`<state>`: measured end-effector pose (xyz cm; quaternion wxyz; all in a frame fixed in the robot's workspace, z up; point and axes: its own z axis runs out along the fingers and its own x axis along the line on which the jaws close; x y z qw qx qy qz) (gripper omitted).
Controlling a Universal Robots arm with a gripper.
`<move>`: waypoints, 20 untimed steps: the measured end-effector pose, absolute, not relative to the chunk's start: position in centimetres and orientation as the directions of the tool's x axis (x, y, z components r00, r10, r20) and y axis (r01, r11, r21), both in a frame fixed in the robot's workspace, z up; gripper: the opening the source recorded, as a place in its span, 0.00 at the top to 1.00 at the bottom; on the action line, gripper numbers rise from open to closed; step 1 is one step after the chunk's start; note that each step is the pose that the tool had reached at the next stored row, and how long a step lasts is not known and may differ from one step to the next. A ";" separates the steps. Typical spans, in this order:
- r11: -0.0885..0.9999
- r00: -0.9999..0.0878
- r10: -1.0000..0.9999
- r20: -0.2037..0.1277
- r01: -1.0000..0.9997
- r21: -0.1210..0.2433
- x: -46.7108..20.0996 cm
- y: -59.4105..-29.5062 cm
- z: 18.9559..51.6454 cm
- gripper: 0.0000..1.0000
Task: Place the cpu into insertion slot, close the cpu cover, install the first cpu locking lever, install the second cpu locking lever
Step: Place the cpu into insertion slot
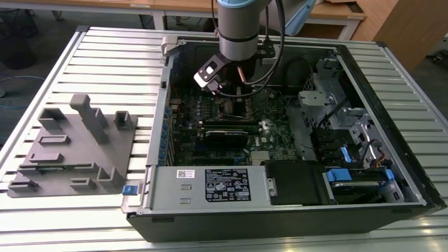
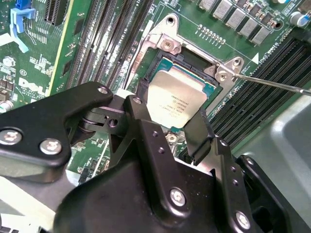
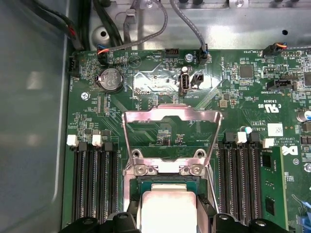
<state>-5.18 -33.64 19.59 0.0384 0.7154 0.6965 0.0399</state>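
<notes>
cpu [image 2: 175,99] at insertion slot [image 2: 164,59]

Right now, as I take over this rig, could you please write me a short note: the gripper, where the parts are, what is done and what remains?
gripper: low over the socket, holding the cpu.
cpu: at the insertion slot; I cannot tell whether it is seated.
cpu cover: open, tilted up from its hinge.
locking lever: swung free, not latched.
Done: the cpu is brought to the slot; whether it is fully placed I cannot tell.
Not yet done: closing the cover, installing both levers.
</notes>
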 end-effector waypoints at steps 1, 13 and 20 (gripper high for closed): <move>-0.027 0.027 1.000 0.004 0.993 0.111 -5.2 -33.6 19.6 0.46; -0.032 0.032 0.999 0.003 0.993 0.110 -5.2 -33.6 19.3 0.46; -0.032 0.032 0.999 0.004 0.993 0.110 -5.2 -33.6 19.3 0.46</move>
